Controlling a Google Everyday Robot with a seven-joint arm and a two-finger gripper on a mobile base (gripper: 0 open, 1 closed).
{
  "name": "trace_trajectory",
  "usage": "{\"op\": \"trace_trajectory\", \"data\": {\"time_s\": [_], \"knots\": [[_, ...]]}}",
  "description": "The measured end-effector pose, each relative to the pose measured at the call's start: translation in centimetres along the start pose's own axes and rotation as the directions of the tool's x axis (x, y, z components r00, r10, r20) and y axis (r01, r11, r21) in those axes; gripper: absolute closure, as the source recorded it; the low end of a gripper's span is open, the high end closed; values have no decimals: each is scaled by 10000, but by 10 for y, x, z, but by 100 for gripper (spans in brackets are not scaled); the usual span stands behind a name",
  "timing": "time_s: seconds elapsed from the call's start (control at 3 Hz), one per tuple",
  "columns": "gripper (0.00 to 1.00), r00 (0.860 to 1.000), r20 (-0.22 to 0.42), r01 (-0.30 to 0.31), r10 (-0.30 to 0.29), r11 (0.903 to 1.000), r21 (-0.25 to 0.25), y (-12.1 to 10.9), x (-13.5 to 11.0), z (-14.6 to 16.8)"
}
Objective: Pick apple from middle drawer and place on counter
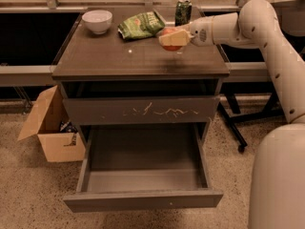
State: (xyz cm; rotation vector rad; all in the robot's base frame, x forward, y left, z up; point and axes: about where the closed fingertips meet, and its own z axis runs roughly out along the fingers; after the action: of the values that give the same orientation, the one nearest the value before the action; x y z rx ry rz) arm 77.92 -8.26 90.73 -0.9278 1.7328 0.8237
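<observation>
My gripper (174, 38) reaches in from the right and is shut on the apple (168, 32). The apple is red and mostly hidden between the cream fingers (177, 37). It is held just above the right rear part of the counter (119, 61); I cannot tell whether it touches the top. The middle drawer (143, 199) is pulled wide open below, and its inside shows nothing in it. Its plain front bears one tiny light dot.
A white bowl (97, 20), a green chip bag (141, 24) and a dark can (183, 11) stand at the back of the counter. The scratched drawer front (140, 111) is closed. An open cardboard box (50, 128) sits on the floor at left.
</observation>
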Motion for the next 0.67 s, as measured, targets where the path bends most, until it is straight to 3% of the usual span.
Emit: {"op": "trace_trajectory", "data": {"time_s": [0.33, 0.67], "knots": [[100, 9974, -256, -650, 672, 9949, 767, -27, 3, 15], [100, 9932, -655, -860, 957, 9867, 1376, -44, 8, 30]]}}
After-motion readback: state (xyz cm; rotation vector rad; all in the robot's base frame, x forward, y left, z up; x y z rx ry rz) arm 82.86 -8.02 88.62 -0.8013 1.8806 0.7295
